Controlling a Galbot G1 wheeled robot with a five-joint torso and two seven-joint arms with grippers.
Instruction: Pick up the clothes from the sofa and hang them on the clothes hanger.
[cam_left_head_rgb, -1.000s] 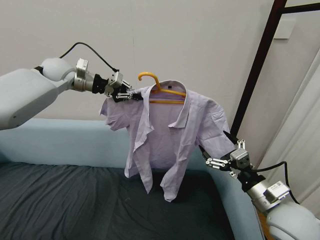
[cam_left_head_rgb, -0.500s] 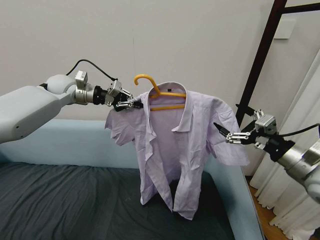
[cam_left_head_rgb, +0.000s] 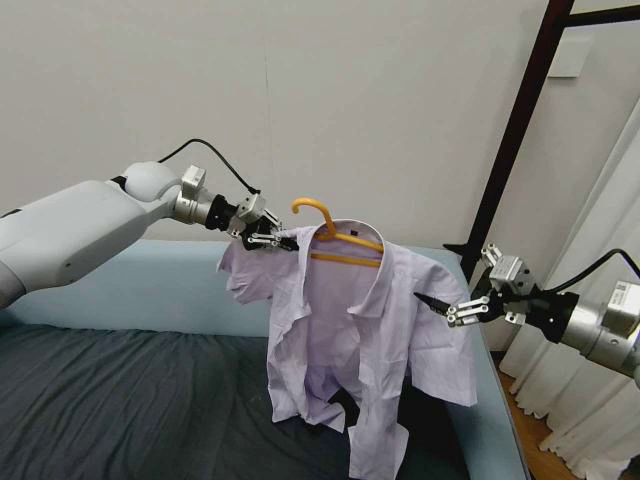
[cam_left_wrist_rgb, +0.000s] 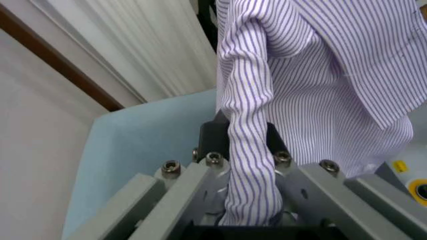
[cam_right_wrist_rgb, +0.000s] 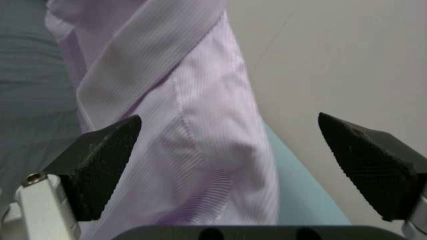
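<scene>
A lavender striped shirt (cam_left_head_rgb: 350, 350) hangs on an orange hanger (cam_left_head_rgb: 322, 216) in the air above the sofa's right end. My left gripper (cam_left_head_rgb: 270, 240) is shut on the shirt's shoulder fabric beside the collar. In the left wrist view a fold of the shirt (cam_left_wrist_rgb: 293, 65) runs down into the left gripper (cam_left_wrist_rgb: 243, 147). My right gripper (cam_left_head_rgb: 437, 306) stands open at the shirt's other shoulder and sleeve. From the right wrist, its black pads (cam_right_wrist_rgb: 100, 160) are spread wide, with the shirt (cam_right_wrist_rgb: 180, 120) just beyond them, not clamped.
Below lies the light blue sofa (cam_left_head_rgb: 130, 290) with its dark seat cushion (cam_left_head_rgb: 120, 410). A dark brown rack post (cam_left_head_rgb: 512, 135) rises at the right behind the right arm. White curtains (cam_left_head_rgb: 610, 240) hang at the far right. Behind is a plain wall.
My left gripper has carried the shirt and hanger to the right and lower. The right gripper rose from beside the sofa arm to the shirt's sleeve, staying open.
</scene>
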